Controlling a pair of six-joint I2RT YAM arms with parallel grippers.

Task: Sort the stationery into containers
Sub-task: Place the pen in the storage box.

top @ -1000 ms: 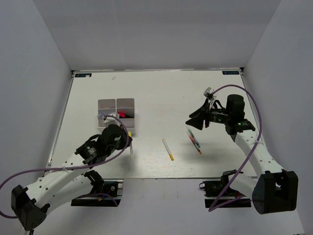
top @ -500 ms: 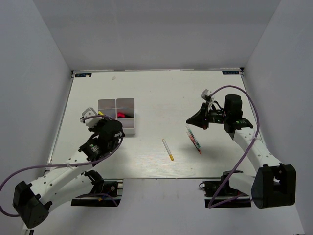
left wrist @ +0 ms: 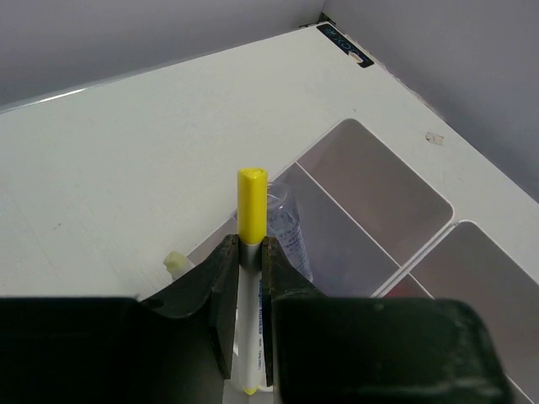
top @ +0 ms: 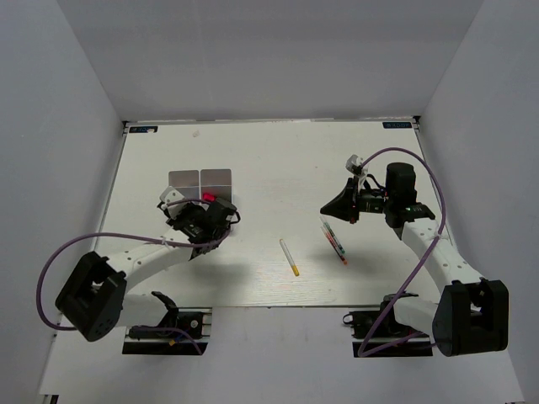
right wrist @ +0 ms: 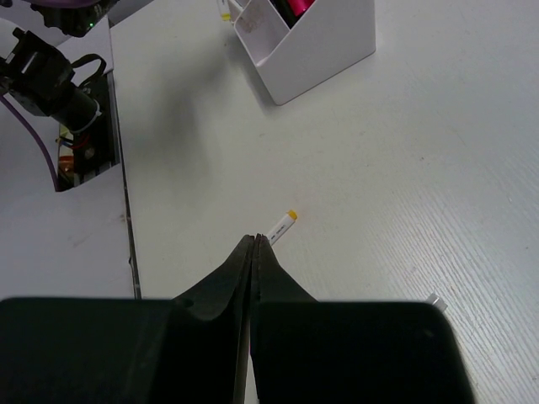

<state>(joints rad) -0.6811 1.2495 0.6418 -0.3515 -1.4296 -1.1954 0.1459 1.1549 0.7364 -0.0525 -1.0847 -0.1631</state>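
Top view, left gripper [top: 210,217]: moved slightly up and left to the near side of the containers [top: 200,179], upper left of centre; what it carries cannot be made out from here
Top view, right gripper [top: 330,208]: held in the air right of centre; its jaws, wide a second ago, have been brought fully together with nothing between them
Top view, loose stationery: a white pen with yellow tip [top: 289,257] is left at lower centre, and a cluster of red and green pens [top: 335,242] lies just below the right gripper; these remain to be sorted
Left wrist view, grip: a yellow-capped pen [left wrist: 251,252] is pinched upright between nearly closed fingers at frame centre
Left wrist view, target: the container compartments fill the lower right, so a drop-in is judged close
Left wrist view, obstacles: a clear item, possibly a marker, already stands in the nearest compartment just behind the pen and could be knocked; a small beige eraser [left wrist: 174,262] sits just left of the fingers
Right wrist view, state: the shut tips point at the table, the white pen's yellow tip just beyond them, untouched; the closing is judged to have secured nothing
Right wrist view, surroundings: the white box is seen at the top with a pink highlighter [right wrist: 296,8] inside; the two arms are well apart
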